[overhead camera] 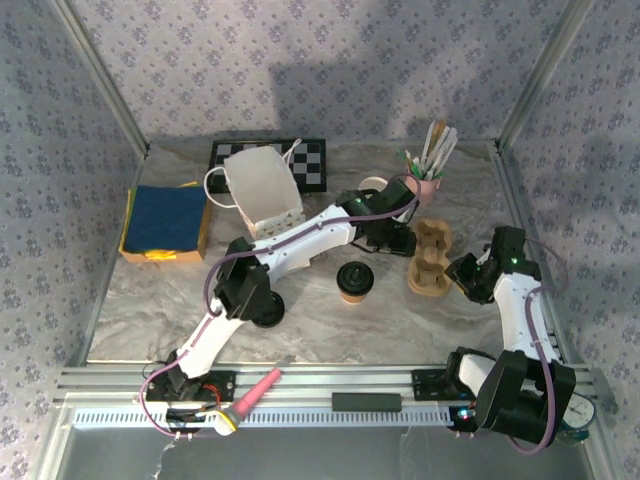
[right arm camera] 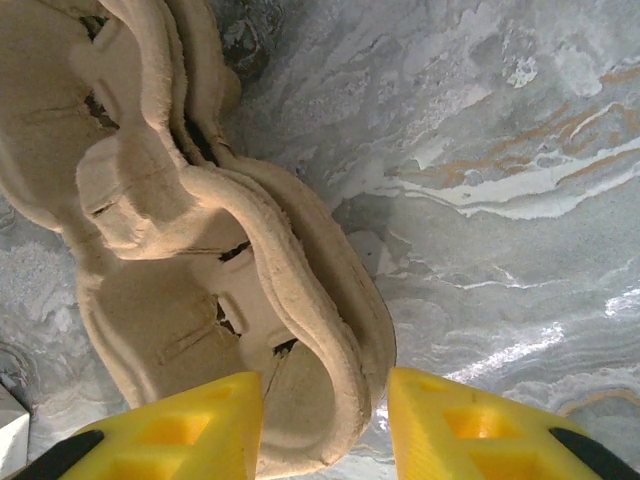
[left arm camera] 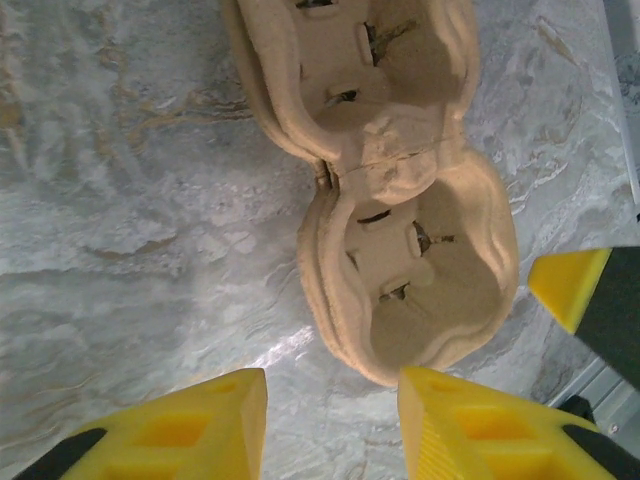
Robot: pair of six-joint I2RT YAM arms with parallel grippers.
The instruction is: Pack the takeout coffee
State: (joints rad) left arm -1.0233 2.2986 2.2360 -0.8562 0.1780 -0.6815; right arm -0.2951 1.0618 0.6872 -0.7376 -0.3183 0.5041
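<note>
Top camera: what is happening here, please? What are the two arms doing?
Both arms are busy with the nested pulp cup carriers, not with the coffee cup. The right hand straddles the carriers' rim, one finger inside and one outside. The left hand is at the edge of one end. Neither hand has clamped. The cup stands apart on the table, not packed yet.

Lilac floral-patterned walls [overhead camera: 300, 60], aluminium corner posts [overhead camera: 98, 70], grey marbled tabletop [overhead camera: 330, 330].
</note>
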